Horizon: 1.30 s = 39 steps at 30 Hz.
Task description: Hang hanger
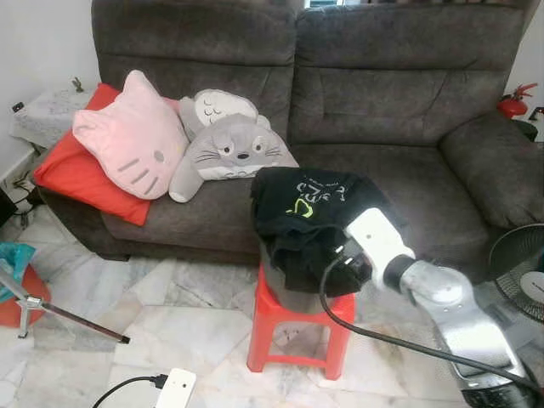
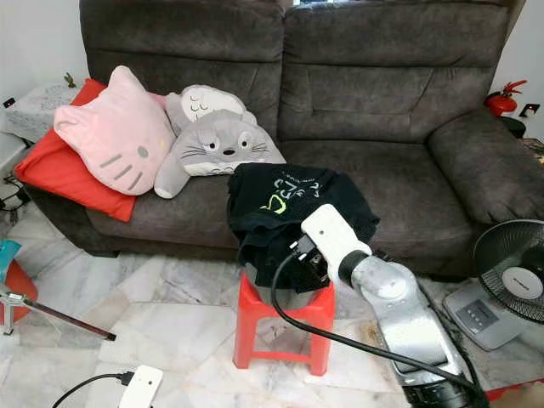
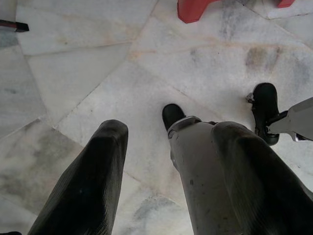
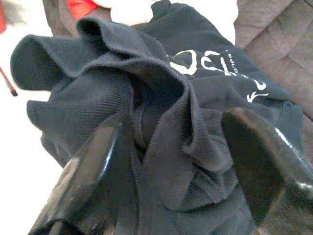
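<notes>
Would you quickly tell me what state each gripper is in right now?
Left gripper: open, holding nothing, hanging over the floor.
Right gripper: open, fingers either side of a fold of the black shirt on the stool, not yet closed.

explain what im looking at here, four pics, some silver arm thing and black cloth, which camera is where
This is a humanoid robot in a living room. The two wide pictures come from a stereo camera on its head, looking down at a grey sofa with a pink cat cushion and a grey plush cushion. In front stands a red stool carrying a dark container with a black garment heaped over it.

The silver arm is the robot's right arm. Its right gripper, seen from a camera on that wrist, has two black fingers spread open on either side of the bunched cloth, not yet closed on it.

The last picture is the left wrist camera: the left gripper hangs open over the marble floor. I can't make out a hanger.
</notes>
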Motion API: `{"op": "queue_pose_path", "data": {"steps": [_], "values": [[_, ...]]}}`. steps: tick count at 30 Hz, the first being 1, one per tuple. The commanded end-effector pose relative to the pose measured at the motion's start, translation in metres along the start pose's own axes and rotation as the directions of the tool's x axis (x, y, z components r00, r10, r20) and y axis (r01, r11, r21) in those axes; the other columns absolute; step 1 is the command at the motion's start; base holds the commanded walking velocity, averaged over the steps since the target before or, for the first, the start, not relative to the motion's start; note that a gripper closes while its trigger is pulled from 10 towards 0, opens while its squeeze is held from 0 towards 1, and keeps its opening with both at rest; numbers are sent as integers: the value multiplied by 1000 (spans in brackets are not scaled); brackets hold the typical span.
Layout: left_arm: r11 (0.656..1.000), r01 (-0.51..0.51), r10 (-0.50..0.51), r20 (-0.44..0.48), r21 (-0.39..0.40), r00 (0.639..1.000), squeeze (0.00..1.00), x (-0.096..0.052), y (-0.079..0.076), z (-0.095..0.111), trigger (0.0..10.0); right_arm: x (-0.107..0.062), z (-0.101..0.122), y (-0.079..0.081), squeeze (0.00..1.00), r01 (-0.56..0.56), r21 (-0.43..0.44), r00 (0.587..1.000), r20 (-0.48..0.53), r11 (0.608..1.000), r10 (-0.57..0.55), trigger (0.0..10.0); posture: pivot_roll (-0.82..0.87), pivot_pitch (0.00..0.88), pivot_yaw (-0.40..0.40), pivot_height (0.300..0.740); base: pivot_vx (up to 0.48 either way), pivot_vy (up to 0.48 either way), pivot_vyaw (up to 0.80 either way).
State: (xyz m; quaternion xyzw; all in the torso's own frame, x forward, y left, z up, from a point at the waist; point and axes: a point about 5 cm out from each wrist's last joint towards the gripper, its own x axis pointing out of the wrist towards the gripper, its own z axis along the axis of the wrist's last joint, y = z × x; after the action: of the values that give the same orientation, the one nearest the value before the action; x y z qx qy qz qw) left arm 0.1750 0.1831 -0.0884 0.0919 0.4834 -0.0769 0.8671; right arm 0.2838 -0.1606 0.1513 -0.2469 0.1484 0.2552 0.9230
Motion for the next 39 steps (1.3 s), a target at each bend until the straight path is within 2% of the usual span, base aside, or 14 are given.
{"op": "queue_pose_path", "data": {"steps": [1, 6, 7, 10, 15, 19, 21, 26, 30, 39], "values": [[1000, -2, 2, -7, 5, 1000, 0, 0, 1, 0, 10000, -6, 7, -3, 0, 21, -13, 1000, 16, 1000, -21, 10000, 11, 0, -6, 740, 0, 0, 0], [1000, -2, 2, -7, 6, 1000, 0, 0, 1, 0, 10000, -13, 14, -9, 0, 64, -2, 997, 35, 998, -64, 10000, 7, 0, -5, 740, 0, 0, 0], [1000, -2, 2, -7, 8, 1000, 0, 0, 1, 0, 10000, -19, 18, -12, 0, 87, 4, 995, 47, 996, -87, 10000, 3, 0, -4, 740, 0, 0, 0], [1000, -1, 1, -7, 8, 1000, 0, 0, 1, 0, 10000, -24, 21, -12, 0, 94, 28, 994, 55, 995, -95, 10000, -1, 0, -3, 740, 0, 0, 0], [1000, 1, -1, -6, 10, 1000, 0, 0, 1, 1, 10000, -31, 14, -8, 0, 94, 28, 995, 8, 995, -95, 10000, 0, 0, -7, 740, 0, 0, 0], [1000, 0, 0, -6, 9, 1000, 0, 0, 1, 1, 10000, -36, 6, -5, 0, 113, 7, 992, -59, 994, -112, 10000, -1, 0, -6, 740, 0, 0, 0], [1000, 0, 0, -8, 11, 1000, 0, 0, 1, 0, 10000, -40, -1, -6, 0, 149, 24, 984, -103, 989, -145, 10000, -5, 0, -5, 740, 0, 0, 0], [1000, 1, -1, -7, 11, 1000, 0, 0, 1, 0, 10000, -40, -12, -20, 0, 261, 24, 954, -158, 965, -254, 10000, -4, 0, -6, 740, 0, 0, 0], [1000, 0, 0, -6, 10, 1000, 0, 0, 1, 0, 10000, -37, -14, -26, 0, 296, 21, 942, -174, 955, -288, 10000, 1, 0, -9, 740, 0, 0, 0], [1000, -1, 1, -8, 9, 1000, 0, 0, 1, 0, 10000, -26, -15, -24, 0, 316, 23, 934, -181, 949, -306, 10000, 9, 0, -12, 740, 0, 0, 0]]}}
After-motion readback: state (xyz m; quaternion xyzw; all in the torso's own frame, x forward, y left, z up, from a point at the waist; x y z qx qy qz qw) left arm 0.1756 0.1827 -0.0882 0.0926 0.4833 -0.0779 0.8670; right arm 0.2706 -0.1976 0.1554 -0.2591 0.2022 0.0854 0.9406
